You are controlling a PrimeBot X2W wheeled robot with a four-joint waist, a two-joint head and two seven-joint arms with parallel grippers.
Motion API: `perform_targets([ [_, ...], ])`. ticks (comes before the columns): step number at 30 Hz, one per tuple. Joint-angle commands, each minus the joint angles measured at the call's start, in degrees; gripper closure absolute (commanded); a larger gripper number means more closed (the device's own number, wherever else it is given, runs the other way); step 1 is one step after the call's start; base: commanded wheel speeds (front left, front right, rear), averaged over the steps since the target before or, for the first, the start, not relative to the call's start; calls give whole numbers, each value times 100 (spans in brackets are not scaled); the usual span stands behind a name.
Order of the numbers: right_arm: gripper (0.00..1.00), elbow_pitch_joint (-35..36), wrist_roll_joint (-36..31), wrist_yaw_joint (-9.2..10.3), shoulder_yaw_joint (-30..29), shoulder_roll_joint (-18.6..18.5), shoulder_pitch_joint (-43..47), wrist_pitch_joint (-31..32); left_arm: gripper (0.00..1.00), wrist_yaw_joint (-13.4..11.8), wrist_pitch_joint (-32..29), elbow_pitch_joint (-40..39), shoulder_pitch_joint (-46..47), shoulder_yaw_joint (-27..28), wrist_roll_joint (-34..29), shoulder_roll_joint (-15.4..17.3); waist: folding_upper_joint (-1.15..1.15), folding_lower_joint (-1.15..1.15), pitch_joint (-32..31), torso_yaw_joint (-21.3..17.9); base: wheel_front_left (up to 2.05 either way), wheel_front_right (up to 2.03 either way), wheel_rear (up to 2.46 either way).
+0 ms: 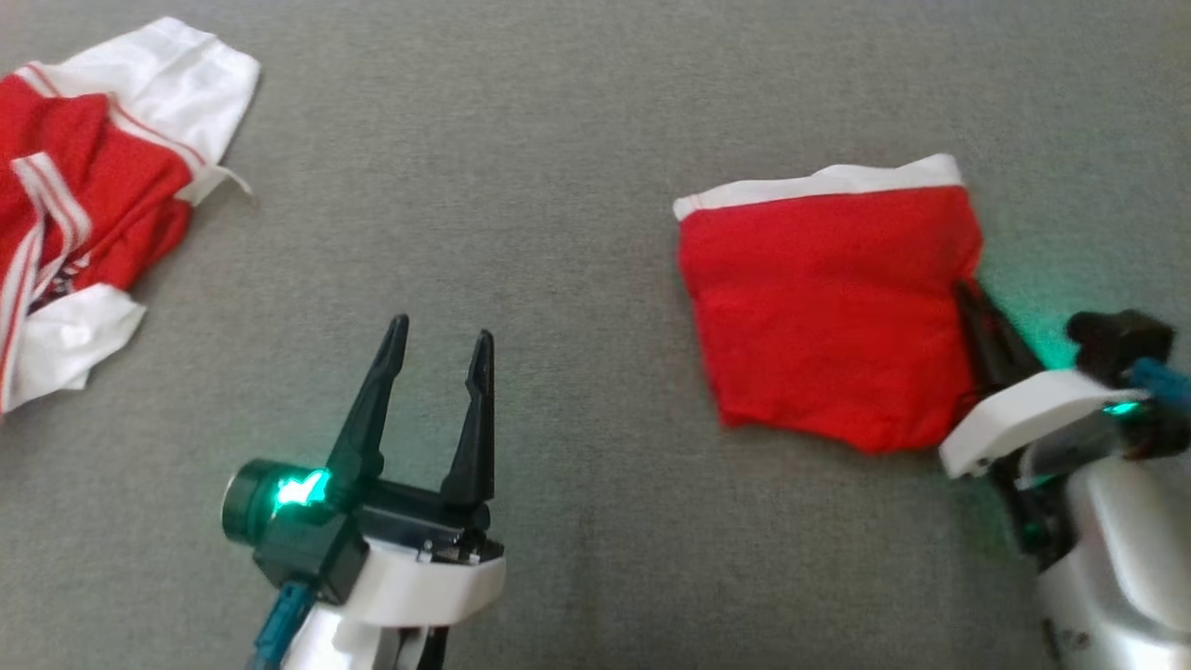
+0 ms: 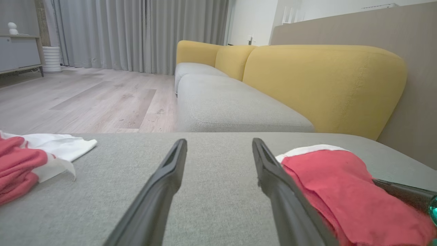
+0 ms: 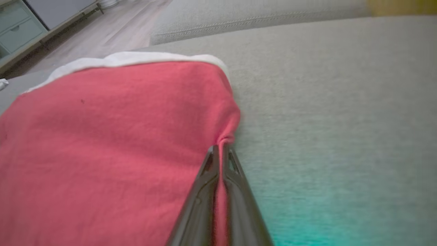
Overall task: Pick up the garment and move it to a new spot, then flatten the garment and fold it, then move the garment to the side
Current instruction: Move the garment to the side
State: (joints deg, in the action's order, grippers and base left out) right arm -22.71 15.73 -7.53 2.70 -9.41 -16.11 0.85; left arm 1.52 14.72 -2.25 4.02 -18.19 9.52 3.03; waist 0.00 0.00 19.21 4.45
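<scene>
The folded red cloth garment with a white band point(image 1: 828, 316) lies right of centre on the grey fabric cushion point(image 1: 558, 140). The right gripper point(image 3: 218, 147) pinches a small pucker at its right edge. The left gripper point(image 1: 442, 340) hovers near left, fingers wide apart, seemingly touching nothing. A crumpled red-and-white garment point(image 1: 93, 195) lies far left

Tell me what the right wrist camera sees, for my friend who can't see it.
The right gripper is pinched shut on the edge of a white-trimmed folded red garment, which lies on a grey cushion. A wood floor shows at the top left.
</scene>
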Motion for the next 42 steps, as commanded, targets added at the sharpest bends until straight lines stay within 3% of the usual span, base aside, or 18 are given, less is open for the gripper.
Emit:
perform_targets([
  [1,100,253,-71,4,-18,-256,-158,-17,0,-5,28,-225,165,184,-9,-15,0,0,105,-118,0,0,0],
  [7,100,642,-287,4,-343,-1130,-468,250,0,92,28,-264,362,218,-88,-15,0,0,426,-368,0,0,0],
  [8,100,642,-287,4,-343,-1130,-468,250,0,92,28,-264,362,218,-88,-15,0,0,426,-368,0,0,0],
  [16,100,677,-630,4,-1005,-2318,-835,561,0,222,28,-277,822,79,-164,-15,0,0,896,-478,0,0,0],
  [22,100,972,-920,4,-1686,-2540,-870,874,0,266,28,-264,1079,29,-188,-15,0,0,1158,-499,0,0,0],
  [30,100,1315,-1264,4,-2397,-2380,-695,1031,0,312,28,-180,1159,-64,-126,-15,0,0,1283,-525,0,0,0],
  [31,93,1333,-1282,4,-2428,-2338,-694,998,0,320,28,-163,1171,-79,-127,-15,0,0,1288,-521,0,0,0],
  [32,11,1331,-1318,4,-2500,-2280,-707,974,0,325,28,-149,1187,-90,-128,-15,0,0,1289,-518,0,0,0],
  [33,0,1335,-1409,4,-2561,-2243,-709,933,0,330,28,-135,1208,-103,-124,-15,0,0,1286,-507,0,0,0],
  [39,0,1466,-2113,4,-2615,-1974,-547,633,0,327,28,-98,1210,-102,-63,-15,0,0,1090,-400,0,0,0],
  [42,0,1658,-2243,4,-2372,-1655,-458,451,0,291,28,-86,1092,-53,-14,-15,0,0,871,-373,0,0,0],
])
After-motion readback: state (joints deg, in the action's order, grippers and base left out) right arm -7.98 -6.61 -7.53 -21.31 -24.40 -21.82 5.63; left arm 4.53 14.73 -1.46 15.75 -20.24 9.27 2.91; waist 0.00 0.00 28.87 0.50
